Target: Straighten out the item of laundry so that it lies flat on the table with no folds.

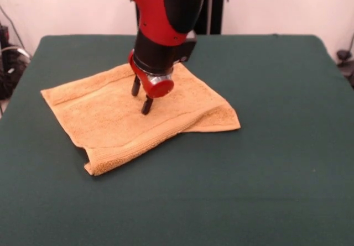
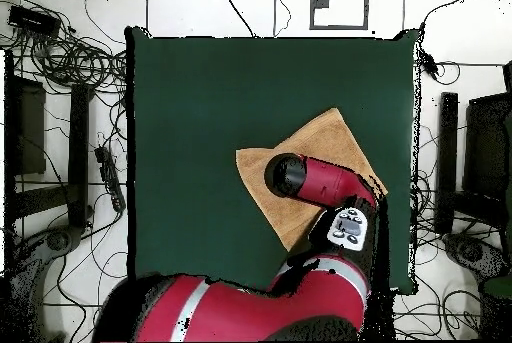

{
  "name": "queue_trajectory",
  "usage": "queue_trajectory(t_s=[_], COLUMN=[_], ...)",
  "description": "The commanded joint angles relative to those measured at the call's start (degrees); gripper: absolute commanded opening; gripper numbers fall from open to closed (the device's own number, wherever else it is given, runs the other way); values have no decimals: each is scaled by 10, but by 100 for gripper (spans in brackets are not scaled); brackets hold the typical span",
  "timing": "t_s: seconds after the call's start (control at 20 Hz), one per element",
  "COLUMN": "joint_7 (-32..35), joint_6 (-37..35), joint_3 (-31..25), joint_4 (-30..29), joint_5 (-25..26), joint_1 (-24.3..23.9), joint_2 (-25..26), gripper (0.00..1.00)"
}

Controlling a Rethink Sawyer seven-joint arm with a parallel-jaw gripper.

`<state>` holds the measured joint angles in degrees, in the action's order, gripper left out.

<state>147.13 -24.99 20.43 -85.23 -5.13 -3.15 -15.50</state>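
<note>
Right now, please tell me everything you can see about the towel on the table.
The towel is orange-tan, looks like terry cloth and is roughly square, with a woven band near its front edge. It lies on the green table, not fully flat: a second layer shows under its front and right edges, so it is folded there. The open pincer stands over its middle, tips at or just above the cloth; contact cannot be told. From overhead the arm hides part of it.

A robotics lab: felt-covered table (image 2: 200,109) ringed by tangled cables (image 2: 70,54) and equipment racks (image 2: 78,154).
</note>
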Motion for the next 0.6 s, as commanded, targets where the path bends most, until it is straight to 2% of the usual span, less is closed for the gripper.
queue_trajectory(t_s=[0.05, 0.35, 0.6], joint_7=[-56, -38, -32], joint_6=[77, 71, 75], joint_3=[-197, -186, -201], joint_4=[-50, -30, -33], joint_5=[23, 60, 83], joint_1=[-48, -33, -41], joint_2=[7, -6, -19], gripper=[100, 100, 100])
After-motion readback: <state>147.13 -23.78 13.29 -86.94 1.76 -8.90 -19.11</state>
